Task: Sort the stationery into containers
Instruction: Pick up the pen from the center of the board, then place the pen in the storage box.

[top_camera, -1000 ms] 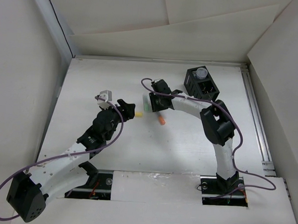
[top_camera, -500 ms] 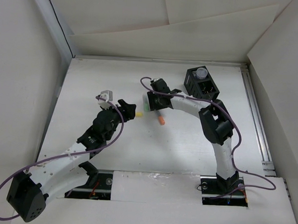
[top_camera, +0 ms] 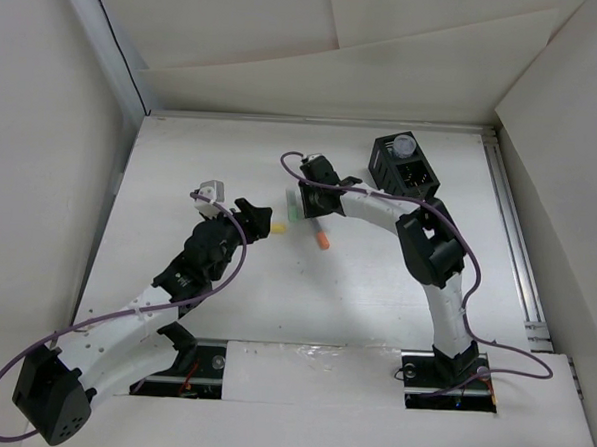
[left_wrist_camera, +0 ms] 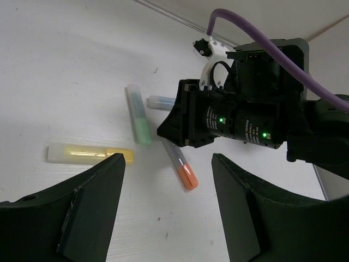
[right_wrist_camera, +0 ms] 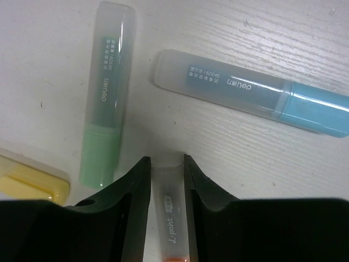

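White tabletop underneath, I judge the orange-tipped marker light, rigid, slick; right gripper pinches its barrel squarely, left gripper gapes.

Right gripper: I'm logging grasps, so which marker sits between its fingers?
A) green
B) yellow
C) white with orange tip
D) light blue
C: the right gripper has its fingers on either side of the white marker with orange tip; the green marker and light blue marker lie apart from it.
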